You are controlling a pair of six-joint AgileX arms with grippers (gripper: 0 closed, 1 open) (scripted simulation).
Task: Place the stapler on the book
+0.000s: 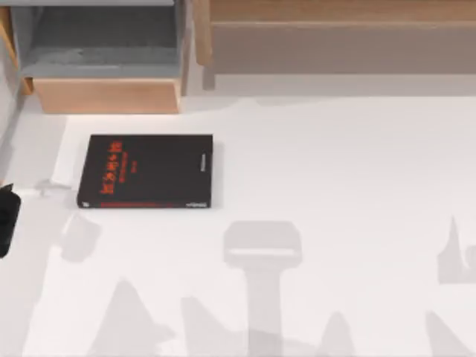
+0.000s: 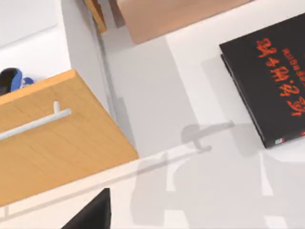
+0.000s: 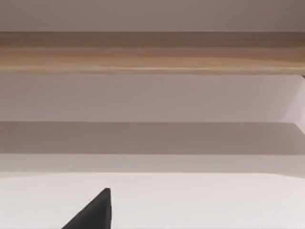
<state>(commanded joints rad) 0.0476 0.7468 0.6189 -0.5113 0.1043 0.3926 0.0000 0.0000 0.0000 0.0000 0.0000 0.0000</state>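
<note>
The black book with red lettering lies flat on the white table, left of centre; the left wrist view shows a large part of the book. A blue and black end of the stapler peeks out behind a wooden drawer front that has a white handle; the rest of the stapler is hidden. My left gripper hangs at the table's left edge, just left of the book and a little nearer the front. A dark part of my right gripper hovers over bare table.
A grey open drawer box with a wooden front stands at the back left. A long wooden shelf runs along the back right. Arm shadows fall across the front of the white table.
</note>
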